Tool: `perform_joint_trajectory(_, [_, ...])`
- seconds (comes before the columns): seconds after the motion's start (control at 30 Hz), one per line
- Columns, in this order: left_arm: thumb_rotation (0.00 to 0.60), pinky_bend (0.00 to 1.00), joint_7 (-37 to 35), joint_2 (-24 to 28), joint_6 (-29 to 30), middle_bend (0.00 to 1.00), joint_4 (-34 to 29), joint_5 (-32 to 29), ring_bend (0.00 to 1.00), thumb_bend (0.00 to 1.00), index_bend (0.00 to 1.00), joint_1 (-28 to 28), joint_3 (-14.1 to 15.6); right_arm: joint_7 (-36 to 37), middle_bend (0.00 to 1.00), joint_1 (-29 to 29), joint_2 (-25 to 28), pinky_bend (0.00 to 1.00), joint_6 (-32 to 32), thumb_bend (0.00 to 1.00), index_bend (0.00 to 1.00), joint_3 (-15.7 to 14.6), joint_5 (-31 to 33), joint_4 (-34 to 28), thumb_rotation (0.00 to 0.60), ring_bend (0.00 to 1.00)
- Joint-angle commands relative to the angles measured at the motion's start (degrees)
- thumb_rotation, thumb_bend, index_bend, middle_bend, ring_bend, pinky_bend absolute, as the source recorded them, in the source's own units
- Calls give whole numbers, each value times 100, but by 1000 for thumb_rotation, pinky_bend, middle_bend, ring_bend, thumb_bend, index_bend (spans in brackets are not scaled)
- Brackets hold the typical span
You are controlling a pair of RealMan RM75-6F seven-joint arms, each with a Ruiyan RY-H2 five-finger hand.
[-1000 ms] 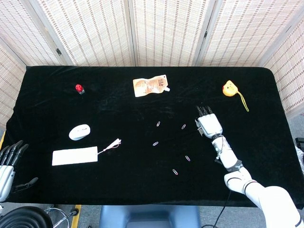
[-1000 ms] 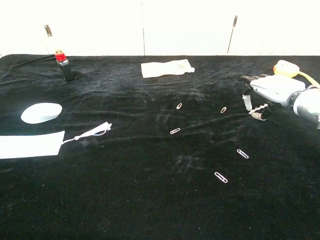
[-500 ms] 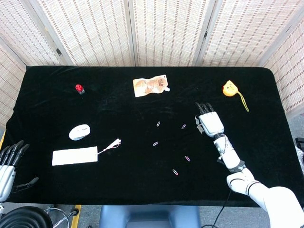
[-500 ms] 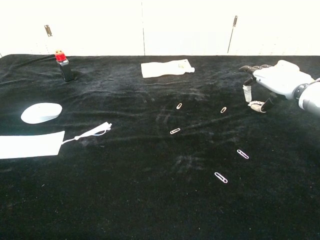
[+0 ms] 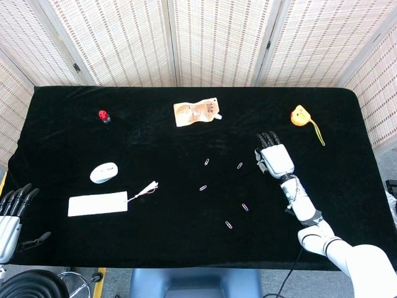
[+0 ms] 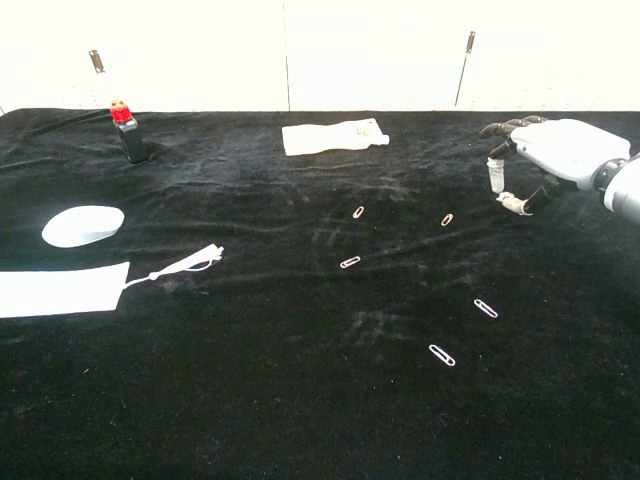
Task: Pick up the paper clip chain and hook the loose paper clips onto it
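From the head view we look down on a black table (image 5: 155, 211). Five loose paper clips (image 5: 203, 187) lie scattered on it, apart from one another, probably so each can be taken singly. We cannot make out a paper clip chain on the table. The right hand (image 5: 273, 158) hovers just right of the clip cluster, fingers spread and pointing away from us, holding the small paper clip chain. The left hand (image 5: 11, 217) waits at the table's near left corner, fingers apart and empty. Left of the clips lie a white mouse (image 5: 103, 172) and a tagged white card (image 5: 98, 204); beyond them, a pouch (image 5: 197, 112).

From the chest view, the right hand (image 6: 545, 160) hangs above the cloth, right of the clips (image 6: 350, 262), fingers curved loosely downward, thumb and index finger pinching the small pale chain.
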Motion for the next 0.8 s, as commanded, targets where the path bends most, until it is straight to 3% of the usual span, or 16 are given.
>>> perform_joint_trajectory(0.03, [600, 0, 4, -2, 3, 0, -2, 1, 0, 67, 0, 1, -1, 18, 114, -10, 10, 0, 27, 473, 921, 0, -6, -12, 600, 62])
perform_joint_trajectory(0.8, [600, 0, 126, -44, -96, 0, -10, -55, 0, 69, 0, -33, -7, 208, 117, -195, 441, 0, 556, 474, 921, 61, -95, -735, 600, 68])
